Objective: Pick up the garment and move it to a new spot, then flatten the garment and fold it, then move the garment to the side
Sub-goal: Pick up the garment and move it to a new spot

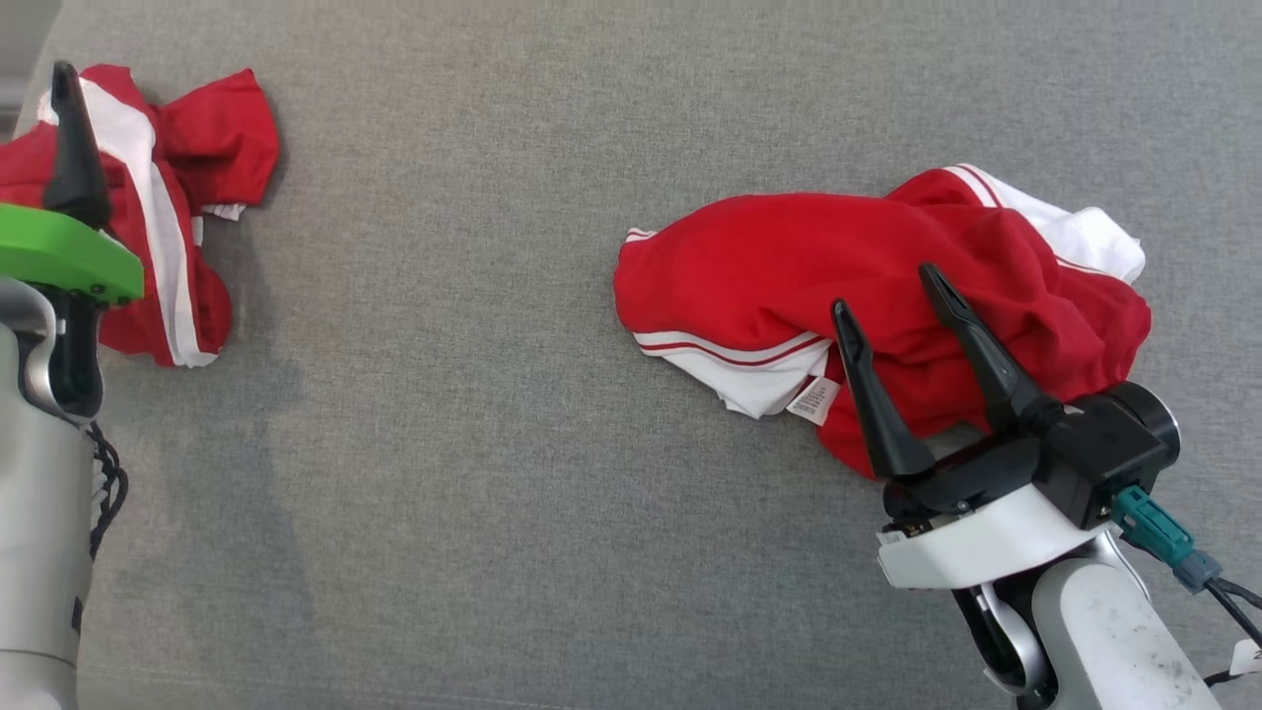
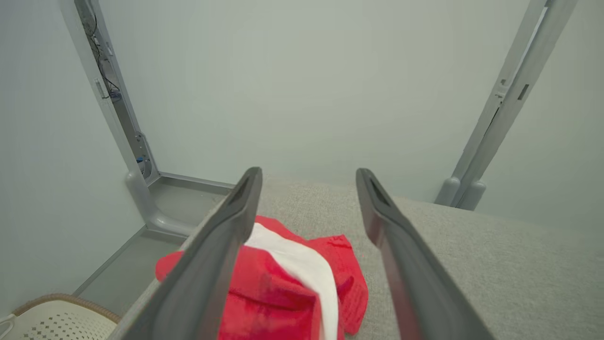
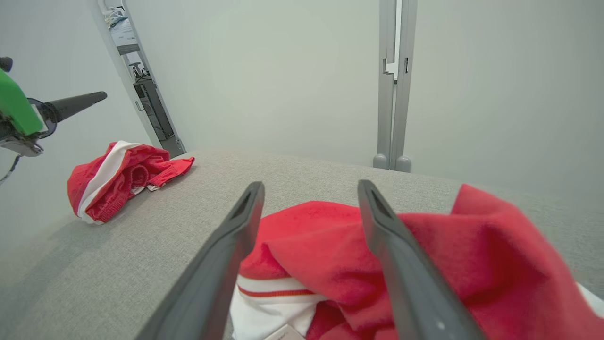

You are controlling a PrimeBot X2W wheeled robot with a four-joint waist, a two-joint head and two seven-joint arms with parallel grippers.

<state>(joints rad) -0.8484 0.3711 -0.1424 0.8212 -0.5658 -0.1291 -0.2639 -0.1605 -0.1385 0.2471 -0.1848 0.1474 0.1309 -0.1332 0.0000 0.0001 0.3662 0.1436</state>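
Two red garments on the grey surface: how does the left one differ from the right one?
The left garment is a small tight bunch at the edge of the grey surface; the right garment sprawls wider. The left garment shows a broad white band; the right garment shows a white hem with a thin red stripe and a tag. Both are red-and-white, crumpled.

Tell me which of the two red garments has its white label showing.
The right-hand garment by the right end effector: a white label lies at its near hem. The left garment shows none.
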